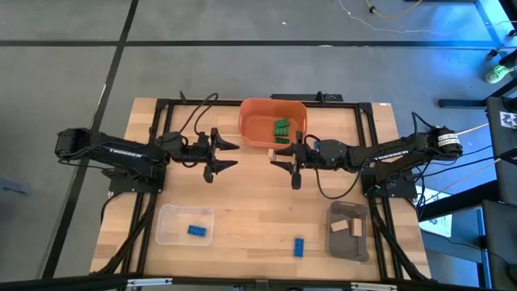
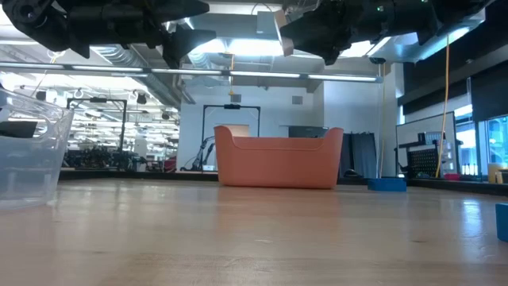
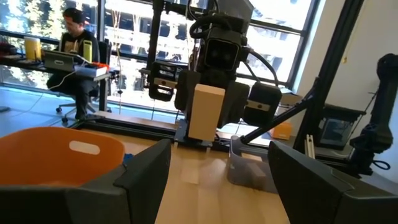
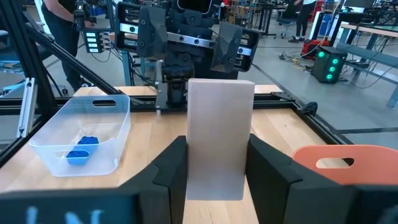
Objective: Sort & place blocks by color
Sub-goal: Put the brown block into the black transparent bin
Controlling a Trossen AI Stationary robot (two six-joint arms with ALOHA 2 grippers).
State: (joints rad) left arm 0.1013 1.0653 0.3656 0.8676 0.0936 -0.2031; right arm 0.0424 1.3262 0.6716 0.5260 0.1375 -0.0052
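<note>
Tan block (image 4: pixel 220 138) clamped in right gripper (image 1: pixel 279 156) jaws.
Held above worktop (image 1: pixel 258 210) beside orange bin (image 1: pixel 252 121); left gripper (image 1: pixel 228 155) jaws spread, empty.

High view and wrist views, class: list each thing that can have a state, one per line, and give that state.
Left claw: open, empty, raised above the table.
Right claw: shut on tan block, held up in the air.
Orange bin: holds green blocks.
Clear tray: holds one blue block.
Grey tray: holds tan blocks.
Loose blue block: lying on table, unsorted.
</note>
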